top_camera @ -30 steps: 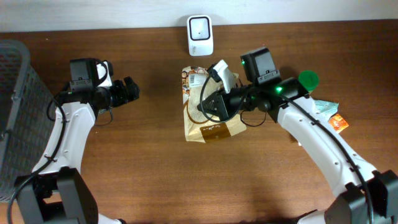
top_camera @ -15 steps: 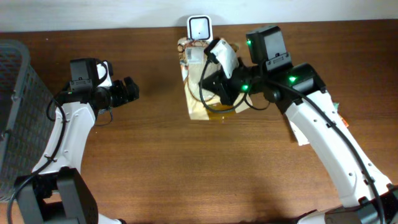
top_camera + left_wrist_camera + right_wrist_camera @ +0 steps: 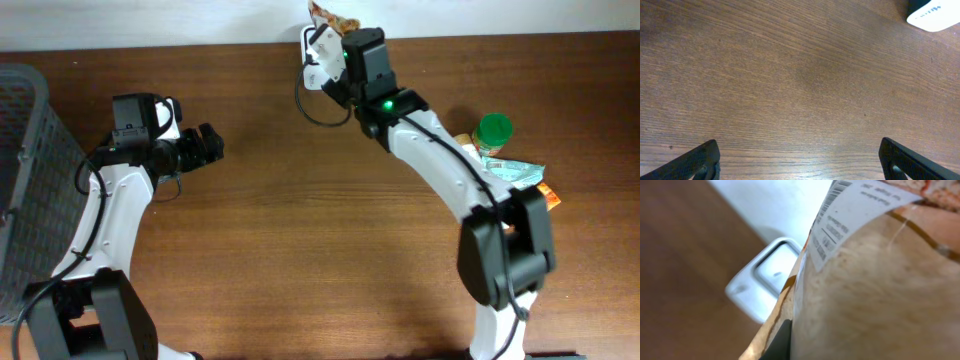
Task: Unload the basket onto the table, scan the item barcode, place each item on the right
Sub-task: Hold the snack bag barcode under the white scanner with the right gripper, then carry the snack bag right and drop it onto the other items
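Item: snack pouch [image 3: 880, 290] being held raised at far table [image 3: 800, 75] edge, barcode label [image 3: 840, 215] seemingly being presented to scanner [image 3: 767, 277] | Right end effector [image 3: 338, 62]: gripping the pouch | Left end effector [image 3: 212, 143]: gaping wide, idling apart, carrying nothing

Right gripper [image 3: 330, 52] now sits at the back edge instead of mid-table, and the snack pouch [image 3: 865, 295] is off the wood, hanging right over the scanner [image 3: 771, 275].
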You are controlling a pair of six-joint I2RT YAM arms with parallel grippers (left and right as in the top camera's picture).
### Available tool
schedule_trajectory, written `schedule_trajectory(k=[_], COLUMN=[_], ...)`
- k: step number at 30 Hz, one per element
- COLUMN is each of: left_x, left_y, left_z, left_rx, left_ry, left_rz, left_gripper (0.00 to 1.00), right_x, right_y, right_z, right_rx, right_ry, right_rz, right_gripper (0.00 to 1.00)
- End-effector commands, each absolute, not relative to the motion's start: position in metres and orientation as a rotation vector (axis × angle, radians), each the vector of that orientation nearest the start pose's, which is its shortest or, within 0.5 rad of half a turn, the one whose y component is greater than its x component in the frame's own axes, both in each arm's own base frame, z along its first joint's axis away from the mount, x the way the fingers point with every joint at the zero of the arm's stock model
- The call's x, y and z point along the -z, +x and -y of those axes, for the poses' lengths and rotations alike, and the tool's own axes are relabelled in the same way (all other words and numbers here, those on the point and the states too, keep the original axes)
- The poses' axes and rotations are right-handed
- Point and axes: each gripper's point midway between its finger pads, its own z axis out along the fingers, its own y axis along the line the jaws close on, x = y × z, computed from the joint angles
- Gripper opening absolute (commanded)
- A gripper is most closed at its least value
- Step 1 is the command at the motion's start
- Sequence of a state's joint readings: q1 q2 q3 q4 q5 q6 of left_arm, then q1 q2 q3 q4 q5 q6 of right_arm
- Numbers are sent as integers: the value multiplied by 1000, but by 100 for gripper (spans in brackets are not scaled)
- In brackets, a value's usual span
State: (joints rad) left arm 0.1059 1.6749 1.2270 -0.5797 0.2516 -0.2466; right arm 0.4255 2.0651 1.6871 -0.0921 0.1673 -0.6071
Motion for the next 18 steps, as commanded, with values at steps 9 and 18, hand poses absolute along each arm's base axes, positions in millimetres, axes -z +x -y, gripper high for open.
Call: schedule_trajectory(k=[9,18], left_x=[-119,-119], left_y=[421,421], left_z=[-4,-4], left_rx=[366,366], left_ry=[-356,-356], left_rz=[-2565,-2565], left_gripper=[99,99], right_x=[-187,-152], right_y=[635,649], right_z=[-196,-185], right_rx=[1059,1232], right_ry=[-1021,-1273], right_rz=[-1463,-1321], right_gripper=[4,4])
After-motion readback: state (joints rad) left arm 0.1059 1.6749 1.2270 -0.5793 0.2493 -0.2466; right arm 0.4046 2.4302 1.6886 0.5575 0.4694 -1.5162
